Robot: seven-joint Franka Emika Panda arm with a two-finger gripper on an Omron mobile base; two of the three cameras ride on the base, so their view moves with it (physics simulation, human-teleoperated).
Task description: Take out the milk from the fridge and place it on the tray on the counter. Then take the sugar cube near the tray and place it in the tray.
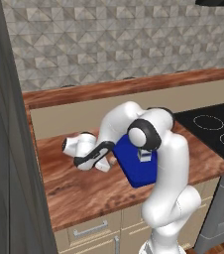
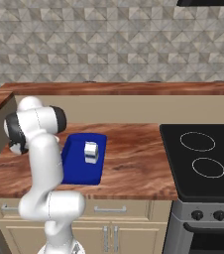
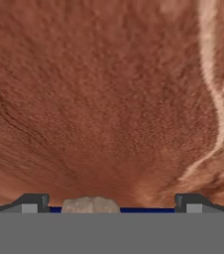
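Note:
The blue tray lies on the wooden counter, and the white milk carton stands upright inside it. My gripper is down at the counter just left of the tray, jaws open. In the hand view the pale sugar cube sits on the counter between the two dark fingertips, nearer the left one; I cannot tell whether either touches it. A thin strip of the tray shows behind the cube. The grey fridge stands at far left.
A black stovetop adjoins the counter on the right. A raised wooden ledge and tiled wall run behind it. Beige drawers with metal handles sit below. My own arm hides the tray's left side in the right base view.

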